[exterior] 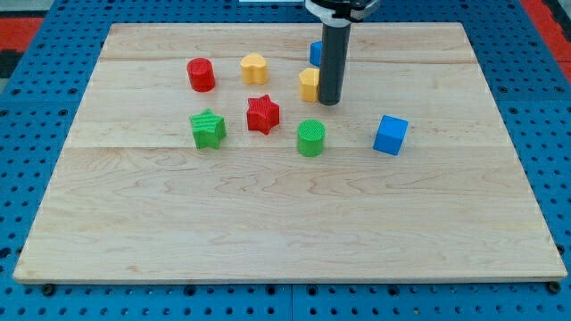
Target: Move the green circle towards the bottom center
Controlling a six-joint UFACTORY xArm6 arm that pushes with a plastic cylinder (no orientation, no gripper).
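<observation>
In the camera view, you see the green circle, a ribbed green cylinder block (pixel 310 138), standing on the pale wooden board (pixel 285 223) a little above the middle, between the red star block (pixel 262 114) at the view's left and the blue cube (pixel 390 135) at the view's right. My tip (pixel 329 102), the end of the dark rod, which carries no pincer to spread or press, rests toward the view's top from that cylinder, apart from it and just beside the yellow block (pixel 309 85), partly hiding a second blue block (pixel 315 53) behind the rod. Further left you find the green star block (pixel 208 128), the red cylinder block (pixel 201 75) and the yellow heart-like block (pixel 253 68).
</observation>
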